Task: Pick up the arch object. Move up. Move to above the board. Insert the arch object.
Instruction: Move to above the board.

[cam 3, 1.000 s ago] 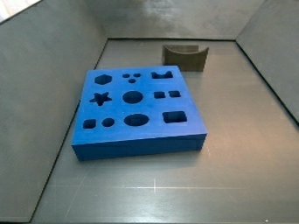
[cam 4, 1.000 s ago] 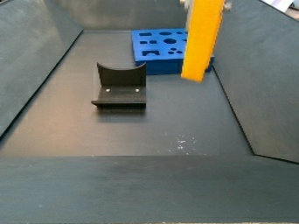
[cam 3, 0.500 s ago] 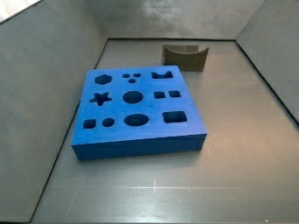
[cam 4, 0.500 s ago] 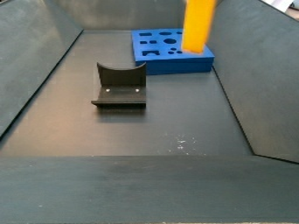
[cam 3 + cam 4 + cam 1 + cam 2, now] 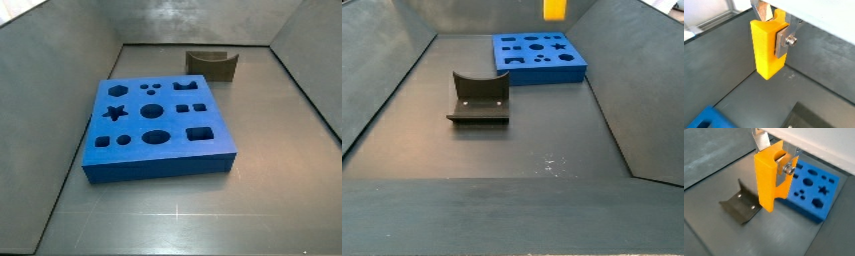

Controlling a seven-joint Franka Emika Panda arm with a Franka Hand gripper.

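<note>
The arch object (image 5: pixel 764 50) is a bright orange-yellow upright block, gripped between my gripper's (image 5: pixel 772 37) silver finger plates in both wrist views. It hangs high above the floor. In a wrist view (image 5: pixel 767 183) its curved notch shows at the top, between the fingers (image 5: pixel 785 172). The blue board (image 5: pixel 814 188) with its shaped holes lies below and beside the arch, not under it. In a side view only the arch's lower end (image 5: pixel 555 9) shows at the top edge, above the board's (image 5: pixel 540 57) far side. The gripper is out of view over the board (image 5: pixel 158 125) in a side view.
The dark fixture (image 5: pixel 478 98) with a curved cut-out stands on the floor beside the board; it also shows in a side view (image 5: pixel 211 64) and a wrist view (image 5: pixel 741 205). Grey walls slope up around the floor (image 5: pixel 543 150).
The arch object has risen in the gripper, from hanging beside the board to almost out of the side view's top edge. Board and fixture have not moved.
</note>
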